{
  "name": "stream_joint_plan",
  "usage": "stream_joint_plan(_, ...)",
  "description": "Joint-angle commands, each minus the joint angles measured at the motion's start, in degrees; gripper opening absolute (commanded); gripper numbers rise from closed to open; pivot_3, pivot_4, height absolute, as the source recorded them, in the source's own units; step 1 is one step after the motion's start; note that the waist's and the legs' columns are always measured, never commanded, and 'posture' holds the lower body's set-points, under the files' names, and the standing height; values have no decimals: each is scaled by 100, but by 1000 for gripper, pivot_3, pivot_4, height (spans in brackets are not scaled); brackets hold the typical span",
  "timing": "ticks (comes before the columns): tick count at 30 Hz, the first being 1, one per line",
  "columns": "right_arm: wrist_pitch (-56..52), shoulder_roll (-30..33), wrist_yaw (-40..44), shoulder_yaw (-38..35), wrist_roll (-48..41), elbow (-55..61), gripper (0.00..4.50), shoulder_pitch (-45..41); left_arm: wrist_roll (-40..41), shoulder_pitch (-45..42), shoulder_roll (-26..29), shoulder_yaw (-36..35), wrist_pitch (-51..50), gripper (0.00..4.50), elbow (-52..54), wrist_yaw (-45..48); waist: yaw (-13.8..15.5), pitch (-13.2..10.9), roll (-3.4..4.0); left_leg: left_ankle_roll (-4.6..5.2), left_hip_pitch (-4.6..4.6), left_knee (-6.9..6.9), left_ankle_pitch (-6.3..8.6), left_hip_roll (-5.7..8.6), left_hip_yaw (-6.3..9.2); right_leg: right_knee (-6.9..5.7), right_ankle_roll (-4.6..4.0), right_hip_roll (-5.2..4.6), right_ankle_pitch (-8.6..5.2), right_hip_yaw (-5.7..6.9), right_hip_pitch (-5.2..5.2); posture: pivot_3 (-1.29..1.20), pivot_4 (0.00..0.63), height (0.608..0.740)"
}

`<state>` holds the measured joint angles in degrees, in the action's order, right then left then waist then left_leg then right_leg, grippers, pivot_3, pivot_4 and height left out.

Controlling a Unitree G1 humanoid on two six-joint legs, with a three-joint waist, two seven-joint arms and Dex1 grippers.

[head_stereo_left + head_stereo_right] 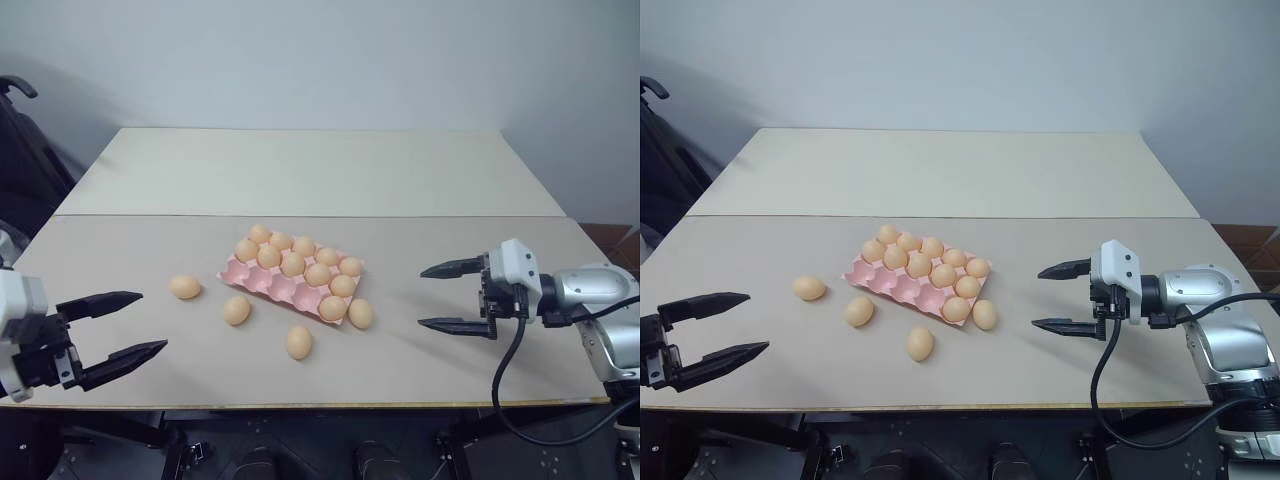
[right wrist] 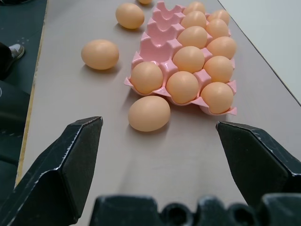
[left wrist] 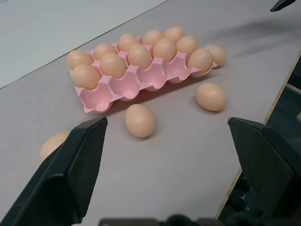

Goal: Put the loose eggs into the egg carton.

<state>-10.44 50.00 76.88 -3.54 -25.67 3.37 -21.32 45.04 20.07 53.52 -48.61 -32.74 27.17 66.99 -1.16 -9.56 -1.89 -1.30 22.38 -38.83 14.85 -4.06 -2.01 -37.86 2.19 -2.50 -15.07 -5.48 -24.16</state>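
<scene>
Egg carton: we have the pink egg carton (image 1: 262,277) lying flat in the middle of the bench (image 1: 120,260), turned a little askew, lidless, most cups filled with tan eggs and four cups along its near edge bare.

Loose eggs: four sit on the bench around the carton. One egg (image 1: 184,287) lies well off the carton's left end, one (image 1: 237,310) just off its near left corner, one (image 1: 299,342) in front of its near edge, and one (image 1: 361,313) just beside its near right corner, maybe touching the rim; we can't tell.

Left tool: the left tool (image 1: 112,333) hovers well left of the carton, fingers spread wide, nothing between them. From its wrist we look straight at the egg (image 3: 139,120) off the near left corner.

Right tool: the right tool (image 1: 455,297) hangs to the right of the carton, jaws wide apart and empty, pointing toward the corner egg (image 2: 149,113).

Handling: we judge these eggs light, smooth and rounded, so they should roll at a nudge and slip out of hard black fingers. If real they would crack under a firm squeeze, so a gentle close looks wise.

Where to grip: we would take each egg across its widest middle, fingers on opposite sides, coming from above so it can't roll away.

Carton handling: thin moulded tray, probably light; it may slide if pushed while an egg goes in.
</scene>
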Motion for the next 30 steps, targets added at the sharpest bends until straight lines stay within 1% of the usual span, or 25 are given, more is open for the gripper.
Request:
stream_joint_plan(1, -58, 61, -26, -170, -128, 207, 4500, -15, 12, -34, 32, -118, 42, 4481, 78, -36, 0, 0, 0, 0, 0, 0, 0, 0, 0, 0, 0, 0, 0, 0, 0, 0, 150, 740)
stream_joint_plan(11, -114, 51, -74, -213, -208, 308, 4500, 43, 26, -65, 43, -77, 49, 4481, 75, -23, 0, 0, 0, 0, 0, 0, 0, 0, 0, 0, 0, 0, 0, 0, 0, 0, 150, 740)
stream_joint_plan(18, -162, 105, 17, -199, -220, 250, 4500, -133, 99, -33, -67, -62, 46, 4481, 204, -73, -6, 0, 0, 0, 0, 0, 0, 0, 0, 0, 0, 0, 0, 0, 0, 0, 150, 740)
stream_joint_plan(23, -203, 128, -29, -150, -140, 366, 4500, -101, 96, -144, -99, 100, 71, 4481, 180, -96, 2, 0, 0, 0, 0, 0, 0, 0, 0, 0, 0, 0, 0, 0, 0, 0, 150, 740)
stream_joint_plan(27, -185, 10, -290, 86, 120, 517, 4500, -23, 128, -273, -49, 252, 59, 4481, 161, -65, 5, 0, 0, 0, -1, 0, 0, 0, 0, 0, 0, 0, 0, 0, 0, 0, 150, 740)
stream_joint_plan(30, -106, -215, -485, 395, 342, 636, 4500, 24, 109, -400, -8, 387, 67, 4481, 119, -59, 7, 0, 0, 0, 0, 0, 0, 0, 0, 0, 0, 0, 0, 0, 0, 0, 150, 740)
